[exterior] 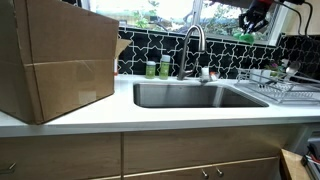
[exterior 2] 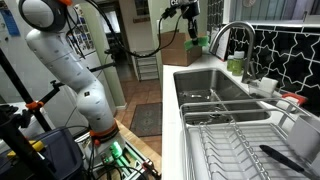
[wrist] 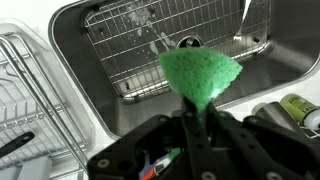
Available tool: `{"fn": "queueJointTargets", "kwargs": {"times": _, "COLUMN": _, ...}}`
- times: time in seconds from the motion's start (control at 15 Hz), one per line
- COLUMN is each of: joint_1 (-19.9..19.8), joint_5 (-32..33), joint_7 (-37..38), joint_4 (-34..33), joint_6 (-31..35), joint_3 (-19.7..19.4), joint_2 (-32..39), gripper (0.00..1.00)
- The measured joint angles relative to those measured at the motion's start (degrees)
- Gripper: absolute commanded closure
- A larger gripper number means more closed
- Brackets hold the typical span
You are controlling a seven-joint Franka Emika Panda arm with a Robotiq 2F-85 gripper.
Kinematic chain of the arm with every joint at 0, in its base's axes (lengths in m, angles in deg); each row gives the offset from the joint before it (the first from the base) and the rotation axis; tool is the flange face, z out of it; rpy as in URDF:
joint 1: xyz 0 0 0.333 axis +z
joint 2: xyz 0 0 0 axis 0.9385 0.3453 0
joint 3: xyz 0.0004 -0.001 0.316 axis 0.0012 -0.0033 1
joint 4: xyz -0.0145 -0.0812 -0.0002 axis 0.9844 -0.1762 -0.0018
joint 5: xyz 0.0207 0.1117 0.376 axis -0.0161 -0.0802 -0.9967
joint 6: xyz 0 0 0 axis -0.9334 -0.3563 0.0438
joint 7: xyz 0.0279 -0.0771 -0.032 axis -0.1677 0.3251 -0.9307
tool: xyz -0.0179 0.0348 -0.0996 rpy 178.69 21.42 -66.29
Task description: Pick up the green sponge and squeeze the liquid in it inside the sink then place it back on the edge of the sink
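In the wrist view my gripper is shut on the green sponge, which is pinched and fans out above the jaws. Below it lies the sink, a steel basin with a wire grid on its bottom. In an exterior view the gripper hangs high above the sink's right part, near the window. In the other exterior view the gripper is high over the far end of the sink. The sponge can be made out in both exterior views.
A curved chrome faucet stands behind the sink with two green bottles beside it. A wire dish rack sits next to the sink, also in the wrist view. A large cardboard box stands on the counter.
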Motion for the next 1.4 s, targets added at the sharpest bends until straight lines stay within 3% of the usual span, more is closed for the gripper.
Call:
{"fn": "queueJointTargets", "kwargs": {"times": 0.53, "joint_1": 0.0, "joint_5": 0.0, "joint_7": 0.0, "joint_4": 0.0, "joint_6": 0.0, "joint_3": -0.3, "joint_2": 0.1, "gripper": 0.97}}
{"fn": "queueJointTargets", "kwargs": {"times": 0.6, "joint_1": 0.0, "joint_5": 0.0, "joint_7": 0.0, "joint_4": 0.0, "joint_6": 0.0, "joint_3": -0.3, "joint_2": 0.1, "gripper": 0.83}}
{"fn": "queueJointTargets", "kwargs": {"times": 0.73, "joint_1": 0.0, "joint_5": 0.0, "joint_7": 0.0, "joint_4": -0.1, "joint_6": 0.0, "joint_3": -0.3, "joint_2": 0.1, "gripper": 0.78}}
{"fn": "queueJointTargets", "kwargs": {"times": 0.8, "joint_1": 0.0, "joint_5": 0.0, "joint_7": 0.0, "joint_4": -0.1, "joint_6": 0.0, "joint_3": -0.4, "joint_2": 0.1, "gripper": 0.9}}
{"fn": "queueJointTargets", "kwargs": {"times": 1.0, "joint_1": 0.0, "joint_5": 0.0, "joint_7": 0.0, "joint_4": -0.1, "joint_6": 0.0, "joint_3": -0.4, "joint_2": 0.2, "gripper": 1.0}}
{"fn": "queueJointTargets", "kwargs": {"times": 1.4, "joint_1": 0.0, "joint_5": 0.0, "joint_7": 0.0, "joint_4": -0.2, "joint_6": 0.0, "joint_3": -0.4, "joint_2": 0.3, "gripper": 0.97}}
